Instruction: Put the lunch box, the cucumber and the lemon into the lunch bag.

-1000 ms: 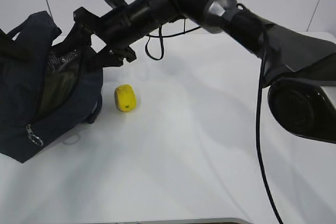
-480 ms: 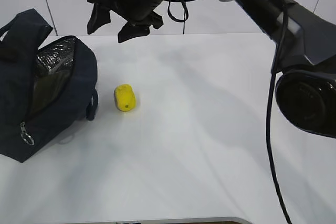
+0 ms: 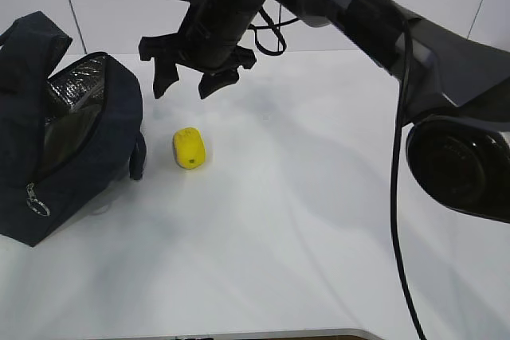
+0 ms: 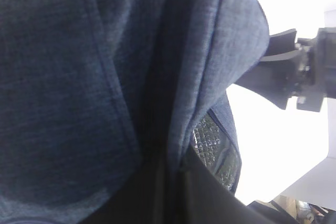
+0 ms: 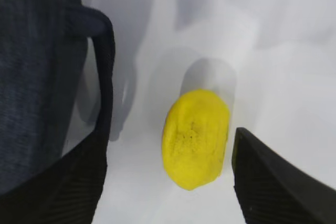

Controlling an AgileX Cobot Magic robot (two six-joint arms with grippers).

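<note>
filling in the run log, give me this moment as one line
stage: going for lemon | right gripper: open, above lemon, not touching | lemon: on table beside lunch bag | bag: unzipped | left gripper: unseen

**Right arm stretched across, jaws apart and empty**

The right arm enters from 3 o'clock in the exterior view and reaches toward 10 o'clock, wrist bent downward. The right gripper (image 3: 186,77) hangs in the air, fingers (image 5: 273,182) spread wide, gripping nothing. The left gripper cannot be made out in its wrist view.
</note>
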